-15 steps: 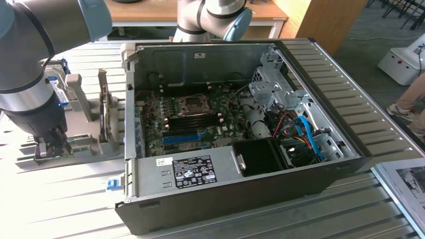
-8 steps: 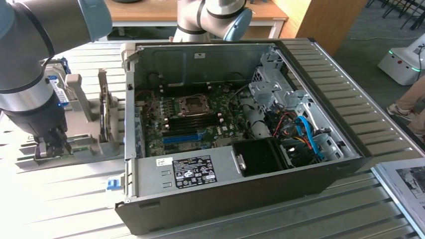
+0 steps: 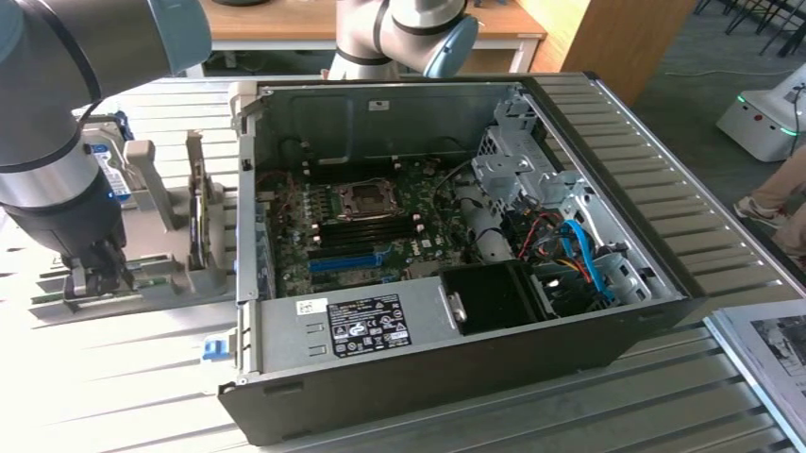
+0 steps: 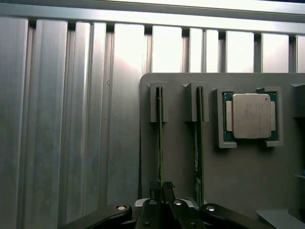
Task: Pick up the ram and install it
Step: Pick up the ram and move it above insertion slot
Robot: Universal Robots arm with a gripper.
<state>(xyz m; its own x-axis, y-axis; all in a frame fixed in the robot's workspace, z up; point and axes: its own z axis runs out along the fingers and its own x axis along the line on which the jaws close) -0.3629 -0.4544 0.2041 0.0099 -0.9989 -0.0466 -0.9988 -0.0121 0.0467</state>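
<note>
The ram (image 4: 160, 143) is a thin green stick seen edge-on, standing in a slot of the grey holder (image 4: 181, 162). My gripper (image 4: 162, 188) is shut on the ram's middle, its dark fingertips pinching the board from both sides. A second stick (image 4: 197, 143) stands in the neighbouring slot, untouched. In the exterior view my gripper (image 3: 98, 278) is down at the holder (image 3: 164, 236) on the exterior view's left, beside the open computer case (image 3: 605, 311). The motherboard (image 3: 365, 226) lies exposed inside the case, with dark memory slots (image 3: 365, 229) near its middle.
A silver processor (image 4: 251, 116) sits in a recess of the holder beside the sticks. A hard drive (image 3: 116, 160) stands upright behind the holder. The case walls rise around the motherboard, with cables (image 3: 579, 255) at the exterior view's right. A person's leg (image 3: 775, 203) is at the far right.
</note>
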